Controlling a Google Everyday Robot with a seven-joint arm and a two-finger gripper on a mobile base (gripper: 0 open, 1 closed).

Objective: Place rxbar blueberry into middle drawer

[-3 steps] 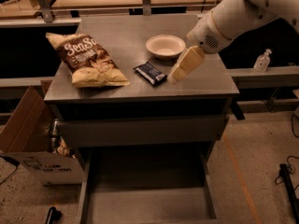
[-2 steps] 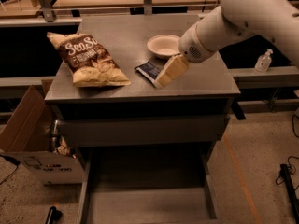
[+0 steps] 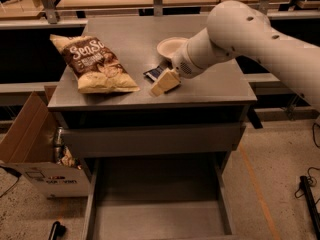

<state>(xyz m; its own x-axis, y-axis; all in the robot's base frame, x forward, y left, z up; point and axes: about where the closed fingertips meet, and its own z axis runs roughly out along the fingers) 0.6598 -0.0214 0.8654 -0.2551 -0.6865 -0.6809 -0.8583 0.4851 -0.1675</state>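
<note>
The rxbar blueberry (image 3: 153,73) is a small dark wrapped bar lying flat on the grey cabinet top (image 3: 210,84), mostly covered by my arm. My gripper (image 3: 161,86) is cream coloured and hangs low over the bar's near end, at the cabinet top. The middle drawer (image 3: 155,204) is pulled open below, a wide grey tray with a flat bare floor and low side rails.
A large brown-and-cream chip bag (image 3: 94,63) lies on the left of the cabinet top. A white bowl (image 3: 169,46) stands behind the bar. The top drawer front (image 3: 150,140) is shut. A cardboard box (image 3: 30,149) stands on the floor at left.
My arm has swung left and down across the cabinet top, and my gripper now covers most of the bar.
</note>
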